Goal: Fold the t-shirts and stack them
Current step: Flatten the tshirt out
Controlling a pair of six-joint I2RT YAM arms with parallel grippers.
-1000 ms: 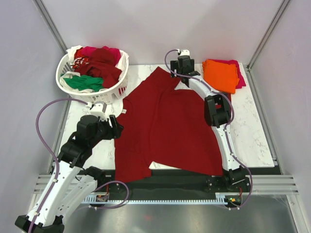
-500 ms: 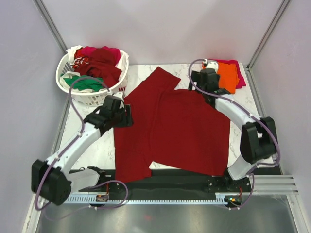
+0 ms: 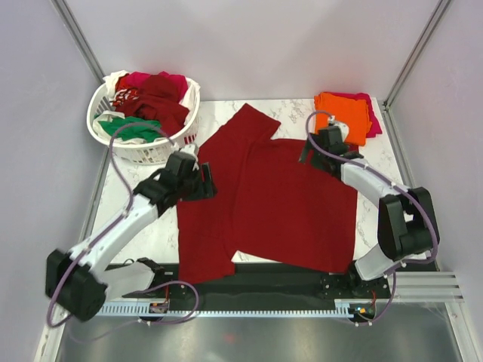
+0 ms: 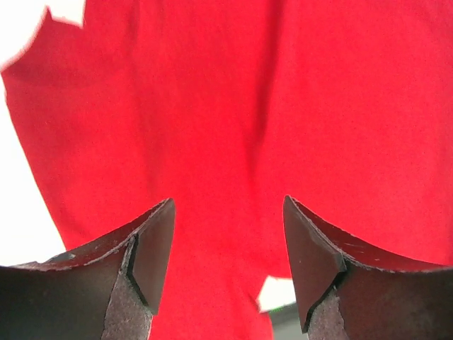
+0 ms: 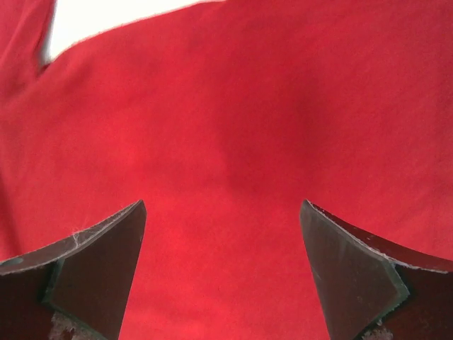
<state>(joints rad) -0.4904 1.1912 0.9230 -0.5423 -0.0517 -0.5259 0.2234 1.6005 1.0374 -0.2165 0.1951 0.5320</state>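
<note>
Marble tabletop [image 3: 392, 204] took up most of the cell. A red shirt [image 3: 279, 204] lay spread flat across its middle, one sleeve pointing to the far side and the other reaching the near edge. A second layer of cloth seemed to lie over its right part, though from above I couldn't be sure.

In the far left corner stood a white lattice basket [image 3: 143, 154], heaped with crumpled shirts in dark red, magenta and white, with a green shirt [image 3: 132, 128] near its front. In the far right corner a folded orange shirt [image 3: 343, 117] sat on a folded magenta shirt [image 3: 375, 121], whose edge showed along the right.

The left gripper [image 4: 226, 205] hung over the red shirt's left edge, just beside the basket, jaws apart and nothing between them. The right gripper [image 5: 223, 205] hung over the shirt's far right corner, near the orange shirt, jaws spread wide and empty, with only red cloth below.
</note>
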